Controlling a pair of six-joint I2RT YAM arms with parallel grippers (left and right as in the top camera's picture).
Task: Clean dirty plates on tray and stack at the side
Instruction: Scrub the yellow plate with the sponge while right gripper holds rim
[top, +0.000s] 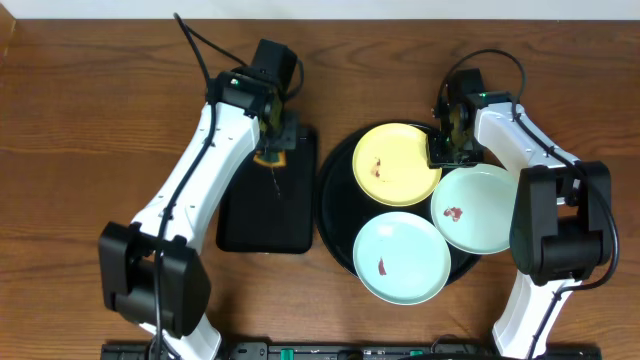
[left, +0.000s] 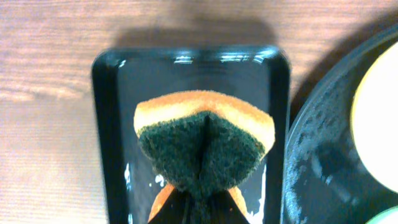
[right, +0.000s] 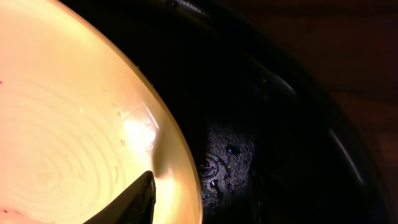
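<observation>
1. Clamping a sponge, the left gripper (top: 271, 150) has its jaws pressed tight together on the folded piece; the sponge (left: 202, 146) bulges forward out of the fingers, with an orange body and a dark green scouring face.
2. Directly beneath that gripper lies the rectangular black tray (left: 112, 124), its floor glossy with a few pale wet flecks; the sponge hangs clear above it.
3. To the right of the left gripper, just beside the rectangular tray, sits the round black tray (top: 337, 212); all three plates lie on it.
4. Between the two grippers lies the yellow plate (top: 397, 165), on the far part of the round tray; its right edge is under the right gripper; small reddish smears sit left of its middle.
5. Well apart from both grippers, on the part of the tray towards the arm bases, lies the first mint plate (top: 402, 257); it carries one red smear.
6. Just beside the right gripper, on its base side, lies the second mint plate (top: 478, 208); it reaches out past the tray's right rim and bears a red smear.
7. At the yellow plate's right rim is the right gripper (top: 447, 140); its wrist view shows one dark finger (right: 134, 202) over the inner side of the rim; its jaws stand about half open and do not grip the plate.
</observation>
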